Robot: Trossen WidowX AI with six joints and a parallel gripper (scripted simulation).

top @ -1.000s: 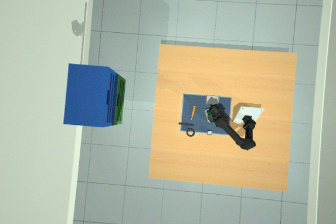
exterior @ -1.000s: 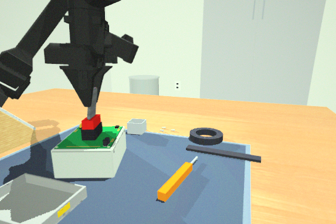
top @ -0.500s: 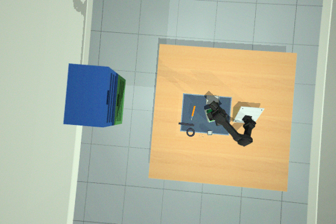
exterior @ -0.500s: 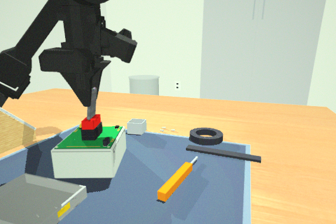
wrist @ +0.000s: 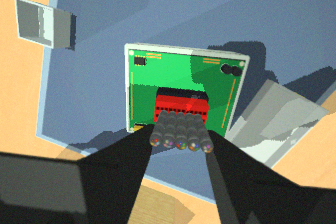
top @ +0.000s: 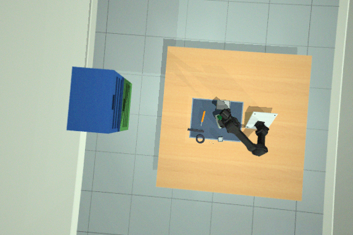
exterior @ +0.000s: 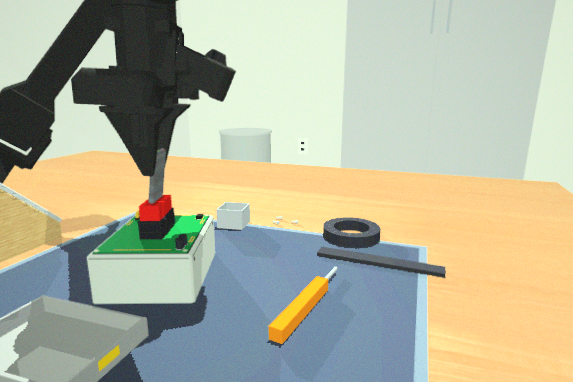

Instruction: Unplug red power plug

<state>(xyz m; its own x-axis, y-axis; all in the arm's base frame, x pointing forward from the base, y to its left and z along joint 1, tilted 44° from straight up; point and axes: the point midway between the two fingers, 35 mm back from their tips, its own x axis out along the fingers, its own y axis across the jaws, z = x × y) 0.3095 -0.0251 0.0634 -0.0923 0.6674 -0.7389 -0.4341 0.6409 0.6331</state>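
The red power plug (exterior: 153, 209) (wrist: 182, 105) sits on the black socket (exterior: 153, 230) (wrist: 182, 92) of the green circuit board (exterior: 126, 244) (wrist: 175, 70), which tops a white box. How deep the plug sits cannot be told. My gripper (exterior: 153, 172) (wrist: 179, 133) is shut on the bundle of grey wires that rises from the plug; its fingertips are above the red housing. In the top view the arm hides the plug. The grey tray (top: 225, 104) (exterior: 136, 327) (wrist: 275, 110) lies beside the board, partly in shadow, and no plug shows in it.
The orange screwdriver (top: 203, 117) (exterior: 298, 310), a dark bar (top: 195, 130) (exterior: 381, 261), a black ring (top: 196, 138) (exterior: 351, 241) and a small white box (top: 220, 139) (exterior: 232, 220) (wrist: 63, 30) lie around the blue mat (exterior: 241, 320). A tilted white panel (top: 260, 117) stands near the arm's base.
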